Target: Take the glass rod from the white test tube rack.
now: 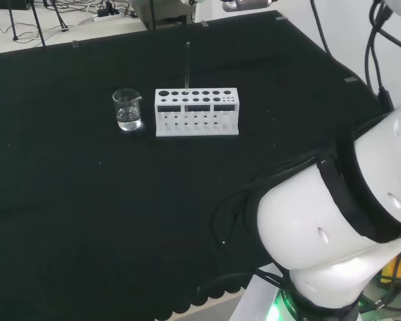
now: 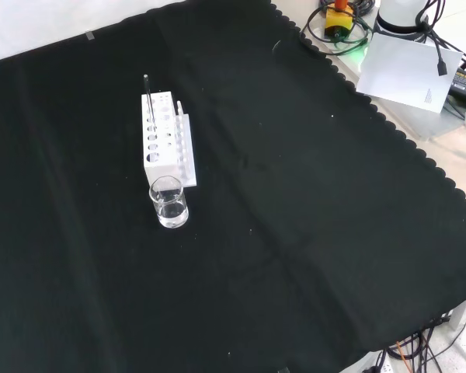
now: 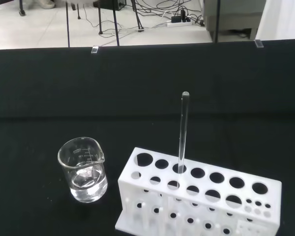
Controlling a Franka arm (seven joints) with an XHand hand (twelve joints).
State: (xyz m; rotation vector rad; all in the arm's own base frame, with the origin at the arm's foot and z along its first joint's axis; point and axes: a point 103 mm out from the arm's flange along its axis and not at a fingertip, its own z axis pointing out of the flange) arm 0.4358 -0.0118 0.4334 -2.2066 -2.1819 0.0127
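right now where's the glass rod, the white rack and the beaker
glass rod [image 3: 183,128], wrist view, on its bare shaft above the rack
white test tube rack [image 1: 196,123], head view, on its front wall
beaker [image 2: 169,205], front view, on its clear side wall

A glass beaker stood on the cloth-covered desk.
It held a little clear liquid and stood upright; cables lay on the floor beyond the desk's far edge.

one white test tube rack is standing on the surface, one glass rod is sticking up from it, and one glass beaker is sitting beside it.
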